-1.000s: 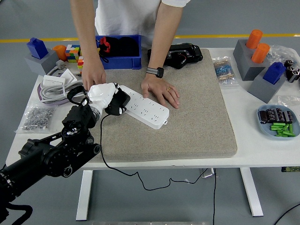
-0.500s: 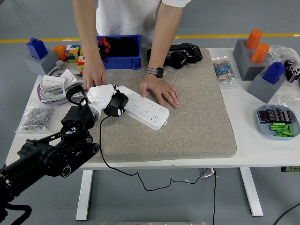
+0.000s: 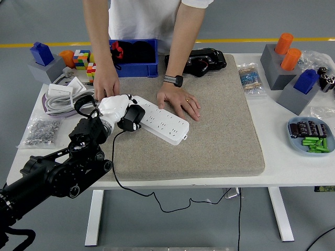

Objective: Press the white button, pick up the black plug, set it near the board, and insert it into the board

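Observation:
A white power strip [image 3: 162, 121] lies slantwise on the beige mat [image 3: 209, 130]. My left hand [image 3: 116, 109], white-fingered on a black arm, is shut on the black plug [image 3: 132, 117] at the strip's left end, with the plug touching or just over the strip's edge. The plug's black cord [image 3: 116, 167] drops off the table's front edge. A person at the far side rests one hand [image 3: 180, 100] on the strip's far side and the other hand [image 3: 104, 82] just behind my left hand. My right hand is out of view.
A blue bin [image 3: 133, 57] and a black device [image 3: 201, 60] stand at the back. Coiled white cable [image 3: 60, 97], a bag of screws [image 3: 39, 130] and coloured cubes [image 3: 81, 60] are at the left. Grey holders [image 3: 285, 65] and a blue dish [image 3: 311, 136] sit at the right.
My left hand has shifted the black plug slightly, tilting it and settling it lower against the strip's left end. The person's hands stay in place.

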Controlling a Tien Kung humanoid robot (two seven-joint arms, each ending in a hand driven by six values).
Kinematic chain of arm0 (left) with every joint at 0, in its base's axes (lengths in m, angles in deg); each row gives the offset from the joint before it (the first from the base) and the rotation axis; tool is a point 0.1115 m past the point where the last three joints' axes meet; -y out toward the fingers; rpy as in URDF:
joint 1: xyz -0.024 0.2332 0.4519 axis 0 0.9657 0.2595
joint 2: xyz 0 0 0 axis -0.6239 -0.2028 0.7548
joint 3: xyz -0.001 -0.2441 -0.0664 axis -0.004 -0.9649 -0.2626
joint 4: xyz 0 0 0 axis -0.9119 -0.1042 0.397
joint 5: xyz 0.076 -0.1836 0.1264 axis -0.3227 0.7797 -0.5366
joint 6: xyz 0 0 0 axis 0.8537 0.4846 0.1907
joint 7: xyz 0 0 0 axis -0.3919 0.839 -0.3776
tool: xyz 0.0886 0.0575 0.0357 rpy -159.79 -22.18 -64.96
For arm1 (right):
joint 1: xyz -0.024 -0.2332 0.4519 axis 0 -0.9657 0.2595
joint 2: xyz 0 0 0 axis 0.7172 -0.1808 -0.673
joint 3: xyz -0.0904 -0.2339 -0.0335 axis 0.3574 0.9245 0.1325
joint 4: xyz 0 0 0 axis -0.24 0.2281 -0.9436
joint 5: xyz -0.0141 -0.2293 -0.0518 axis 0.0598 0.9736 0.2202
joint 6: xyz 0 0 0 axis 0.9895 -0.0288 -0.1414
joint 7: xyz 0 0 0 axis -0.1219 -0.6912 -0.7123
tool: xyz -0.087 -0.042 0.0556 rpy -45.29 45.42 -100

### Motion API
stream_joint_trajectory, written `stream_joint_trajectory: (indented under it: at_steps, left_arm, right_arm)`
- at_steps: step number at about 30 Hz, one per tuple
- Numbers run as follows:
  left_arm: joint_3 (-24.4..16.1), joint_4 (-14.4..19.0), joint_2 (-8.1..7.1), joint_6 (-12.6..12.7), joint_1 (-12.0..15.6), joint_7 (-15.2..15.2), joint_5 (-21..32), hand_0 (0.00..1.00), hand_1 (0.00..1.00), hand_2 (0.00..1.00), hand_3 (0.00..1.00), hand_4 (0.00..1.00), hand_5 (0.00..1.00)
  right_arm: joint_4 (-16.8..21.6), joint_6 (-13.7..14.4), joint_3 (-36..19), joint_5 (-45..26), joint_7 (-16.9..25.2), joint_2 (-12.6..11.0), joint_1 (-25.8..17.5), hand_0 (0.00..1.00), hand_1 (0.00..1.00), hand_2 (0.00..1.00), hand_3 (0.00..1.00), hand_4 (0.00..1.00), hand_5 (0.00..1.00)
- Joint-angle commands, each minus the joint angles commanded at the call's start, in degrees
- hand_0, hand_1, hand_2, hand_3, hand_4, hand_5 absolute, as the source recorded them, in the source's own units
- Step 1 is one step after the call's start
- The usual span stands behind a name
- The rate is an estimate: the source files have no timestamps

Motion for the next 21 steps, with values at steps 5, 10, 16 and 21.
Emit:
stream_joint_trajectory:
  at_steps: [5, 10, 16, 21]
  left_arm:
    - [-0.07, 0.05, 0.05, 0.24, -0.19, -0.02, -0.16, 0.828, 0.909, 0.865, 0.874, 0.998, 0.217]
    - [0.1, -0.24, 0.19, 0.7, -0.27, 0.12, -0.07, 0.842, 0.915, 0.875, 0.87, 0.998, 0.215]
    - [0.02, -0.62, 0.39, 1.39, -0.4, 0.23, -0.33, 0.837, 0.905, 0.842, 0.864, 0.998, 0.205]
    - [-0.24, -0.99, 0.3, 1.7, -0.43, 0.12, -0.88, 0.819, 0.889, 0.803, 0.85, 0.996, 0.182]
  right_arm:
    - [-0.02, 0.0, 0.01, -0.04, -0.01, 0.0, 0.05, 0.636, 0.572, 0.588, 0.538, 0.625, 0.304]
    - [-0.01, 0.02, -0.04, -0.06, 0.02, -0.01, 0.1, 0.635, 0.571, 0.588, 0.539, 0.625, 0.303]
    - [0.0, 0.03, 0.08, -0.07, 0.05, 0.01, 0.1, 0.635, 0.571, 0.588, 0.538, 0.625, 0.303]
    - [0.02, 0.06, 0.05, -0.02, 0.07, -0.01, 0.13, 0.635, 0.572, 0.587, 0.537, 0.625, 0.303]
